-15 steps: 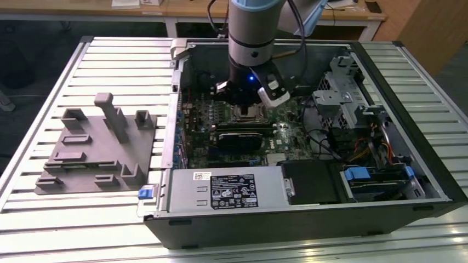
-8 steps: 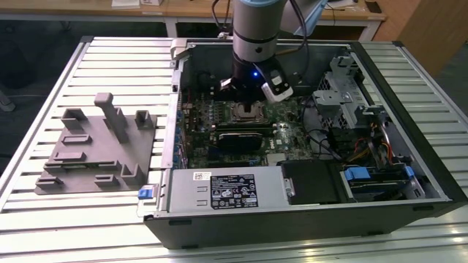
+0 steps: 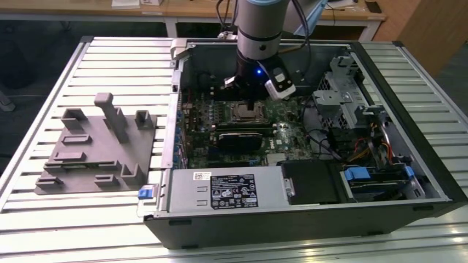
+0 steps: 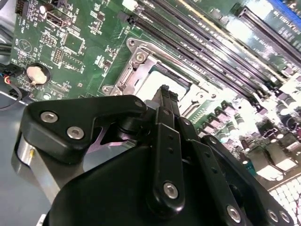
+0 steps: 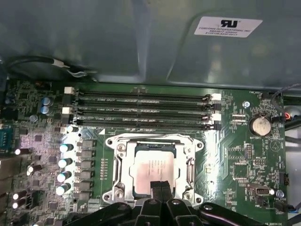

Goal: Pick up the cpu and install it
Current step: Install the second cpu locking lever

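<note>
The cpu (image 5: 151, 168), a small square chip with a pale silvery top, lies flat inside the metal socket frame (image 5: 117, 160) on the green motherboard. In the second wrist view the cpu (image 4: 149, 84) shows as a pale patch just beyond the fingertips. My gripper (image 5: 160, 185) hangs straight over the chip's near edge, its two black fingers (image 4: 164, 101) pressed together with nothing between them. Whether the tips touch the chip's top I cannot tell. In the exterior view my gripper (image 3: 252, 102) reaches down into the open computer case above the socket (image 3: 247, 113).
Memory slots (image 5: 141, 110) run beside the socket and a coin battery (image 5: 259, 125) sits off to one side. A black heatsink block (image 3: 245, 137), a labelled power supply box (image 3: 227, 189) and a drive cage (image 3: 351, 101) crowd the case. A grey fixture plate (image 3: 95, 148) lies outside it.
</note>
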Robot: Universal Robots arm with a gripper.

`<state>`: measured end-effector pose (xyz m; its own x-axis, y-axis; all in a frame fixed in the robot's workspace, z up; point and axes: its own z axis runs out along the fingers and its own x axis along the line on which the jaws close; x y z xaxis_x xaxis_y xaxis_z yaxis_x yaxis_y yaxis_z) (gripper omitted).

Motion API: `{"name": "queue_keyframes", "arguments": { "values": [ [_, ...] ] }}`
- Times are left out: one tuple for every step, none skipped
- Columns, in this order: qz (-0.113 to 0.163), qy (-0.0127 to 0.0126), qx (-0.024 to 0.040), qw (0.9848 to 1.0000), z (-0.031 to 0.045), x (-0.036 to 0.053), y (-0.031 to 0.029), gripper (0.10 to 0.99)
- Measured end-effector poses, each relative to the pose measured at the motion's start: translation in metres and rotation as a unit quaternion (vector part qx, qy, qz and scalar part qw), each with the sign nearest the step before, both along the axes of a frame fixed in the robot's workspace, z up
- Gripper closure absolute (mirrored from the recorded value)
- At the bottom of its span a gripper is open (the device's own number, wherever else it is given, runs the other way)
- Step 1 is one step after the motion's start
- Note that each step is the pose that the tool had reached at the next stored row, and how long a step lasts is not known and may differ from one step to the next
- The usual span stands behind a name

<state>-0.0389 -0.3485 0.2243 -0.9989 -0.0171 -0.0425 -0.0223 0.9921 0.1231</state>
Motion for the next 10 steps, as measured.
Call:
{"name": "queue_keyframes", "arguments": {
  "values": [
    [0.0,0.0,0.0,1.0,-0.0008,0.0002,0.0007,0.98],
    [0.0,0.0,-0.0001,1.0,-0.0012,0.0002,0.0014,0.98],
    [0.0,0.0,-0.0001,1.0,-0.0014,0.0002,0.0019,0.98],
    [0.0,0.0,-0.0001,1.0,-0.0016,0.0002,0.0023,0.98],
    [0.0,0.0,0.0,1.0,-0.0016,0.0002,0.0023,0.98],
    [0.0,0.0,-0.0001,1.0,-0.0016,0.0002,0.0023,0.98],
    [0.0,0.0,-0.0001,1.0,-0.0017,0.0002,0.0024,0.98],
    [0.0,0.0,0.0,1.0,-0.0018,0.0002,0.0024,0.98],
    [0.0,0.0,-0.0001,1.0,-0.0018,0.0002,0.0024,0.98],
    [0.0,0.0,-0.0001,1.0,-0.0018,0.0002,0.0024,0.98]
  ]
}}
